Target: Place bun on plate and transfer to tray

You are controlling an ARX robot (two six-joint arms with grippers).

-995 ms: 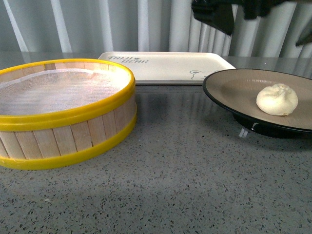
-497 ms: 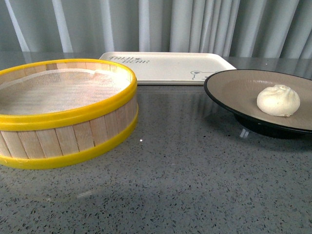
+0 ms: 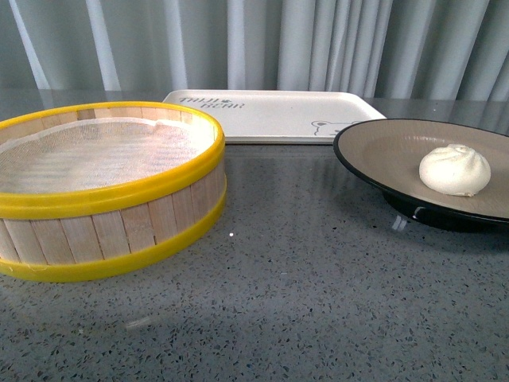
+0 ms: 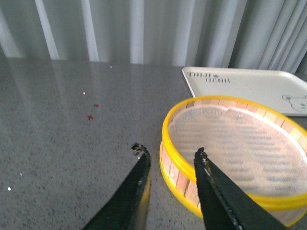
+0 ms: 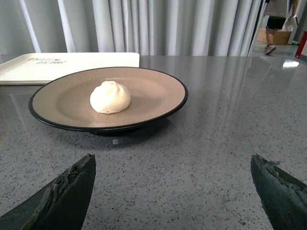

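The white pleated bun (image 3: 454,170) (image 5: 110,97) rests on the black-rimmed tan plate (image 3: 382,147) (image 5: 158,91) at the right of the table. Behind it lies the cream tray (image 3: 270,111) (image 4: 249,86) (image 5: 62,64) with dark lettering and a bear drawing. Neither arm shows in the front view. My right gripper (image 5: 172,165) is open wide, low over the table, short of the plate with nothing between its fingers. The left gripper (image 4: 169,152) is open and empty, its fingertips hovering at the near rim of the steamer basket (image 4: 230,143).
The yellow-rimmed wooden steamer basket (image 3: 95,187) with a white cloth liner stands at the left, nothing in it. Grey curtains hang behind the speckled grey table (image 3: 302,302). Bare tabletop lies between basket and plate.
A dark arm part at the upper right a second ago has left the front view. The view has shifted slightly; bun, plate, tray and basket keep their places.
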